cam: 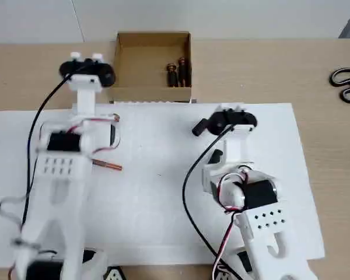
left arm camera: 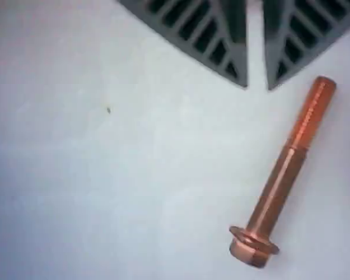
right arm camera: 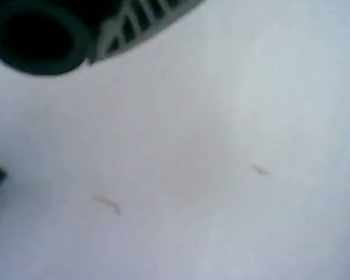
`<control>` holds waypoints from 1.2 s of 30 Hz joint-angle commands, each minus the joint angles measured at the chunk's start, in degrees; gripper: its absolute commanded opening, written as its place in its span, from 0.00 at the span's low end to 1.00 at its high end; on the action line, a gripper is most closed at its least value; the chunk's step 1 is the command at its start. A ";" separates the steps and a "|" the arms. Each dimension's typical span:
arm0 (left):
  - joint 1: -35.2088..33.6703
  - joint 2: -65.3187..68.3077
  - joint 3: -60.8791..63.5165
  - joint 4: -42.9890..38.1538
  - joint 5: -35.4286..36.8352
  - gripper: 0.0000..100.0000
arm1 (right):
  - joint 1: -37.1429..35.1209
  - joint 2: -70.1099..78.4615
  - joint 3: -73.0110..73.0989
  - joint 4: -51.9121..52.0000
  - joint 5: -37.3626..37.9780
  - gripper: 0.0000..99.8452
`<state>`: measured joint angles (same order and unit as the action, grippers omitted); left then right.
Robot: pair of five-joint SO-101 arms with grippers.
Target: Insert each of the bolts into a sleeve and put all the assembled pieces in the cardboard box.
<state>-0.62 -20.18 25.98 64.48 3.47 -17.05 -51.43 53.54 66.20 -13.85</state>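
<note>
bolt beside left fingers, sleeve in right

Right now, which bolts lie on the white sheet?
The bare bolts beside the left arm; the other two pieces sit inside the cardboard box.

The white plastic left arm is stretched from 7 o'clock toward 12 o'clock in the high view, with its wrist bent downward. Its dark grey ribbed gripper is pointed down, the fingers parted by a narrow gap and nothing held between them. The white plastic right arm is folded shorter, from 5 o'clock toward 11 o'clock.
</note>
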 commanded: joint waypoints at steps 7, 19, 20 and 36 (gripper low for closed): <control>-7.74 31.74 -29.85 12.13 -6.24 0.06 | 1.45 -1.36 -0.18 -0.92 -0.18 0.00; -8.44 52.31 -66.07 31.47 -14.77 0.11 | 1.54 -1.36 2.55 -1.45 -0.44 0.00; -8.09 53.19 -67.65 32.62 -15.38 0.12 | 1.54 -1.36 2.55 -1.45 -0.44 0.00; -5.45 66.37 -71.25 34.20 -18.02 0.09 | 1.54 -1.36 5.89 -4.18 -0.62 0.00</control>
<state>-6.51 46.02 -42.95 98.86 -14.11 -16.09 -51.43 59.16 64.18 -13.85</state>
